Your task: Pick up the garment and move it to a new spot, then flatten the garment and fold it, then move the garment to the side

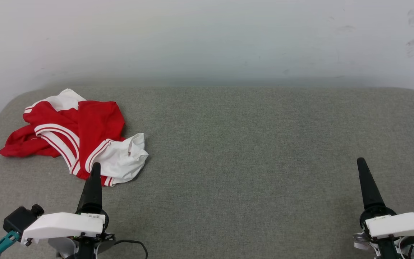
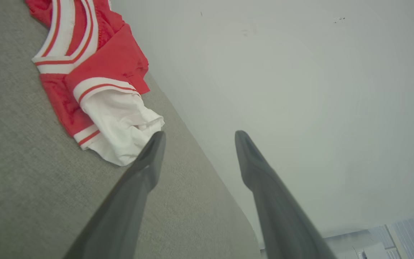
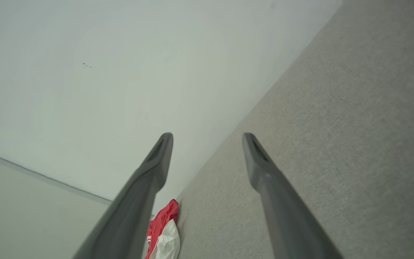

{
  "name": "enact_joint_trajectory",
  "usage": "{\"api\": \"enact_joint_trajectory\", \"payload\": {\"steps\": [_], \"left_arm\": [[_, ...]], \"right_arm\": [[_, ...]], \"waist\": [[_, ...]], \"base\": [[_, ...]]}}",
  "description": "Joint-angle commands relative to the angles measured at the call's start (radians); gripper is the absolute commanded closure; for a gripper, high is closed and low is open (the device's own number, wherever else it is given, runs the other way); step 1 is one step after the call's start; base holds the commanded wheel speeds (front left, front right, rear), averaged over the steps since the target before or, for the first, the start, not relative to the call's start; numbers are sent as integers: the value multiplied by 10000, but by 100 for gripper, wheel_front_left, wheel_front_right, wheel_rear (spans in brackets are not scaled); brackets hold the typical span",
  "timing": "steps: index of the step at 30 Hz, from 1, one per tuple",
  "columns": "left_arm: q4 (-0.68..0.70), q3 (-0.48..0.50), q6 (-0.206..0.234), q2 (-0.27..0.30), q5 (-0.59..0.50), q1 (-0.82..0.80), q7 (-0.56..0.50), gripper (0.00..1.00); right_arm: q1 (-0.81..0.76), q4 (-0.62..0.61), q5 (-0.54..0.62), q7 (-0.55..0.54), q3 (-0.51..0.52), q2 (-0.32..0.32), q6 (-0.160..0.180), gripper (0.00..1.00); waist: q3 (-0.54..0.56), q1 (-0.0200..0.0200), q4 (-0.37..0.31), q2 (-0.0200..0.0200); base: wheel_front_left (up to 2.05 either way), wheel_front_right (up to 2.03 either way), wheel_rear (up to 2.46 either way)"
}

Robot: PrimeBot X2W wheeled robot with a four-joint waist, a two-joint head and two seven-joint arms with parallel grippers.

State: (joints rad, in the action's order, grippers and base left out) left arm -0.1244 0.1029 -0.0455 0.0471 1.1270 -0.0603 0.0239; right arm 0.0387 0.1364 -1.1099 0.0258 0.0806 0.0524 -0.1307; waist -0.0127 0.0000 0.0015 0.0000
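The garment [image 1: 74,135] lies crumpled on the grey table [image 1: 246,162], just ahead of the left claw [image 2: 197,140] and mostly off to that claw's left. It is a red heap with red-and-white striped trim, and one white sleeve [image 1: 122,160] is bunched at the end nearest the claw. In the head view the tip of the left claw overlaps the near hem beside that sleeve. In the left wrist view the sleeve sits right at the tip of the finger on that view's left. Whether the finger touches the cloth cannot be told. The left claw's fingers stand wide apart with nothing between them; the far edge of the table and the pale wall [image 1: 207,43] show through the gap. The right claw [image 3: 207,138] is well apart from the garment, far to the right of the left claw, over bare table. Its fingers are spread just as wide, and it holds nothing. In the right wrist view a small patch of red and white cloth shows far beyond its fingers, low beside the finger on that view's left, where table and wall meet. Both claws point toward the wall.
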Motion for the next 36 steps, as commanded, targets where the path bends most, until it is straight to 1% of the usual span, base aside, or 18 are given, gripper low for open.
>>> {"api": "enact_joint_trajectory", "payload": {"steps": [1, 10, 19, 27, 36], "left_arm": [[258, -51, 81, 25, -423, -169, 104, 0], [638, -384, 681, 28, -2319, -88, 428, 0], [792, -811, 1045, 141, -4212, -8, 722, 0], [827, -1355, 1489, 449, -5389, 28, 966, 0], [861, -1933, 1979, 758, -6375, 23, 1217, 0]], "right_arm": [[61, -276, 402, 95, -33, 8, -2, 0], [-36, -752, 2415, 418, -216, 4, -1, 0], [-171, -970, 4131, 710, -362, -1, -1, 0], [-264, -1037, 5372, 944, -480, -5, 0, 0], [-342, -1045, 6582, 1199, -545, -10, 0, 0]], "waist": [[-3, 0, 1, 0], [-25, 0, 7, 0], [-39, 0, 19, 0], [-48, 0, 23, 0], [-57, 0, 26, 0]], "base": [[0, 0, 0], [0, 0, 0], [0, 0, 0], [0, 0, 0], [0, 0, 0]]}}
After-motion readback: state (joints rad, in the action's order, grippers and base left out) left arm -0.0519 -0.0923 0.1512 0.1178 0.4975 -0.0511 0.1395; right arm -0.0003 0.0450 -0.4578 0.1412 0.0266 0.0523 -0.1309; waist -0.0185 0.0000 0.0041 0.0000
